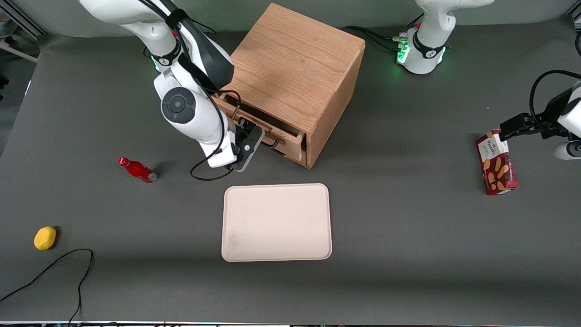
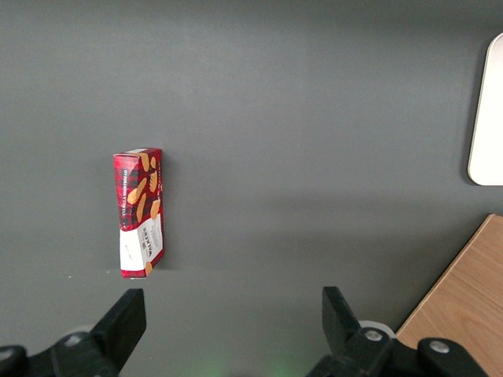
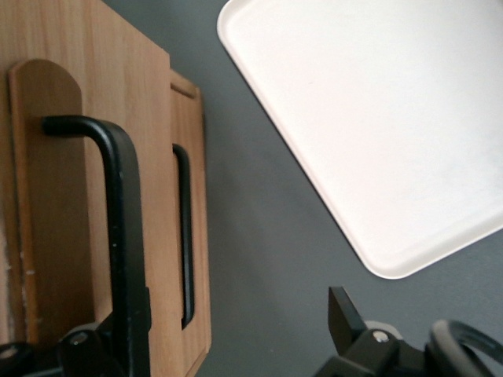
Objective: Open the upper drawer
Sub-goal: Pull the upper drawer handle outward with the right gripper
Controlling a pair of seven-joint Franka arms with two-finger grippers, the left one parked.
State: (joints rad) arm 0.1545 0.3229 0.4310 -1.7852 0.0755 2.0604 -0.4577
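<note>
The wooden cabinet (image 1: 295,68) stands at the middle of the table, and its upper drawer (image 1: 290,136) (image 3: 71,196) looks pulled out a little. The drawer's long black bar handle (image 3: 126,236) runs across its front. My right gripper (image 1: 258,136) (image 3: 212,330) is in front of that drawer, at handle height, and is open wide. One finger (image 3: 78,349) sits right against the handle bar, the other finger (image 3: 342,310) hangs over bare table. Nothing is clamped. The lower drawer (image 3: 198,236) shows under the upper one with its own black handle (image 3: 182,236).
A cream tray (image 1: 277,222) (image 3: 377,118) lies flat, nearer the front camera than the cabinet. A red bottle (image 1: 136,169), a lemon (image 1: 45,238) and a loose cable (image 1: 54,272) lie toward the working arm's end. A red biscuit box (image 1: 497,163) (image 2: 140,212) lies toward the parked arm's end.
</note>
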